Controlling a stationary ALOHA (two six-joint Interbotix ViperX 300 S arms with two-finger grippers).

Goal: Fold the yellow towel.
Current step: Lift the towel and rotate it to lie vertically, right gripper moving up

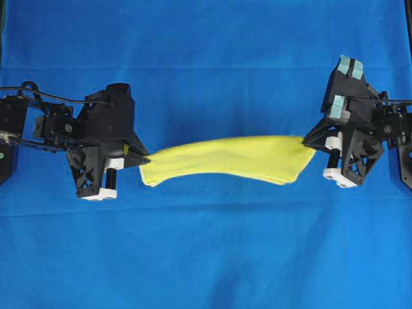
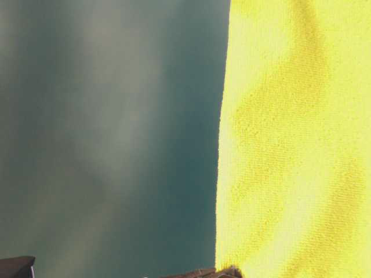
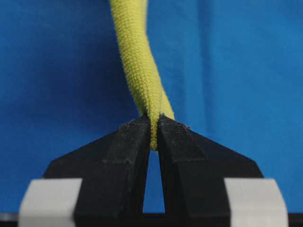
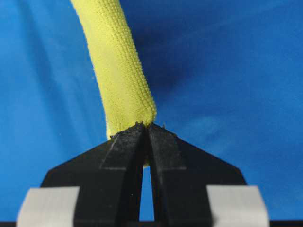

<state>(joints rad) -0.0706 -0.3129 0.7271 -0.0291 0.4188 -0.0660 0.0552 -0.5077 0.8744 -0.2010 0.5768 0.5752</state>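
Towel held between two claws, mid-fold

At mid-frame, left claw (image 1: 143,159) and right claw (image 1: 309,145) each pinch an end of the one yellow towel (image 1: 225,159), hanging doubled above one blue cloth (image 1: 206,257); next, I judge, comes laying it down flat, ends level.

A large, bright blue cloth (image 1: 206,257) covers the whole work surface, filling the overhead frame from edge to edge. Soft creases run through its upper half, and a darker shadow sits near the centre of the frame. At the far upper left corner, a thin dark strip (image 1: 409,26) borders the fabric. In both wrist views the same blue fabric forms the entire backdrop. The table-level view shows only a blurred grey-teal background (image 2: 104,127) across its left half.
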